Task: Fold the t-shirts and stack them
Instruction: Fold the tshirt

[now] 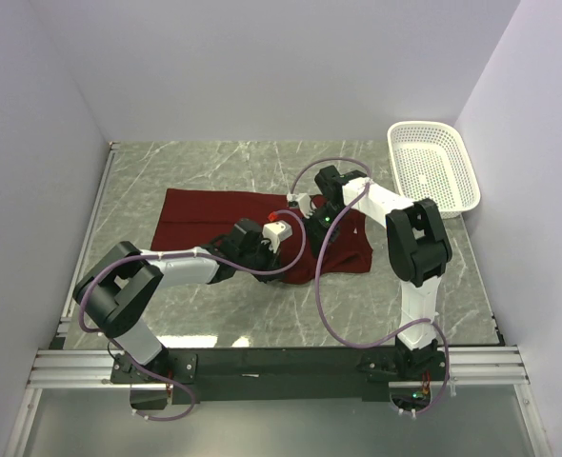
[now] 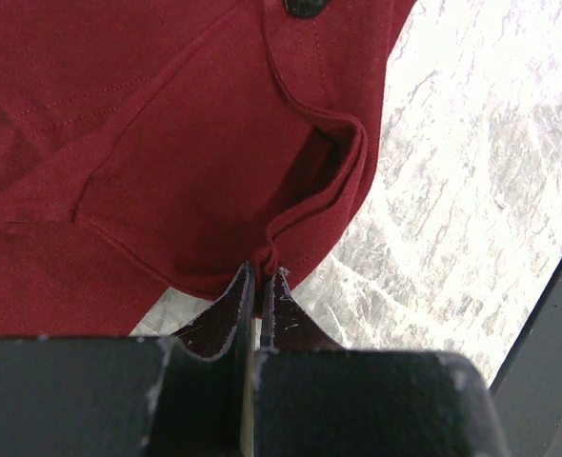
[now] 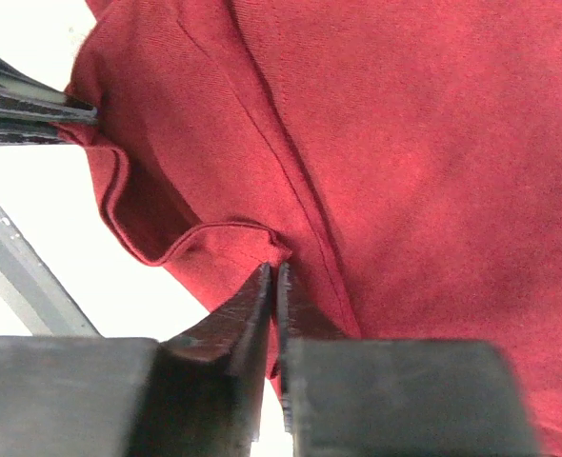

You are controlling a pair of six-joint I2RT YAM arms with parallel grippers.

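Pinching thin bites of fabric at their very tips, the left gripper [image 2: 262, 278] and right gripper [image 3: 273, 274] are clamping almost fully closed on the maroon t-shirt [image 2: 167, 143] spreading ahead of both jaws, likely risking slippage if pulled taut.

a lab cell, white walls [image 1: 262, 67] (marble-look tabletop [image 1: 262, 319]).

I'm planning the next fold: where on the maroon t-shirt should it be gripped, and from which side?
Pinch the t-shirt at its stitched hem, coming from the near side: that doubled edge puckers up beside bare table, likely giving jaws room.
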